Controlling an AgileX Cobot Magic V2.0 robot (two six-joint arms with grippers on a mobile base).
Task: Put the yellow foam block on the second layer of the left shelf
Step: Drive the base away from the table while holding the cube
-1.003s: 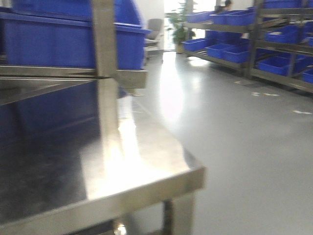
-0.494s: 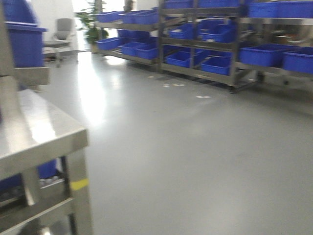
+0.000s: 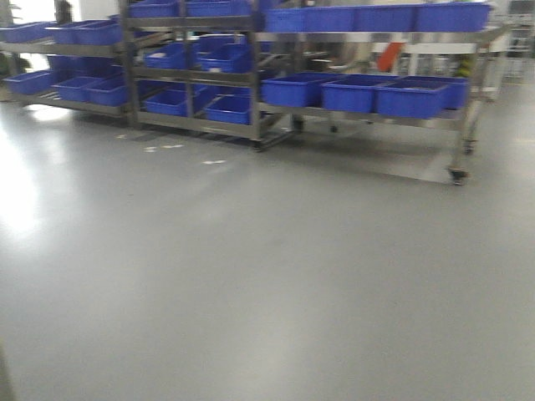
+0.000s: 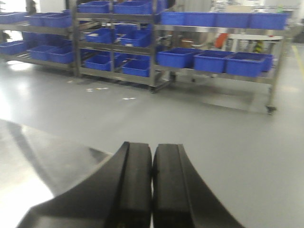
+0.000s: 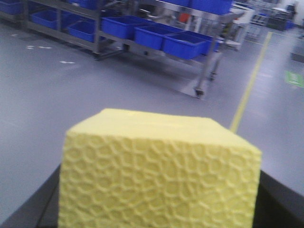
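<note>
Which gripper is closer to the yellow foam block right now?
Right. The right gripper holds the yellow foam block between its fingers; the left gripper is shut, empty, with no block in its view.

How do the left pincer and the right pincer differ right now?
The left pincer is shut with nothing in it; the right pincer grips the yellow foam block. The left pincer's fingers touch each other; the right pincer's stand apart, one on each side of the block, mostly hidden by it. Both are black and face the blue bins.
</note>
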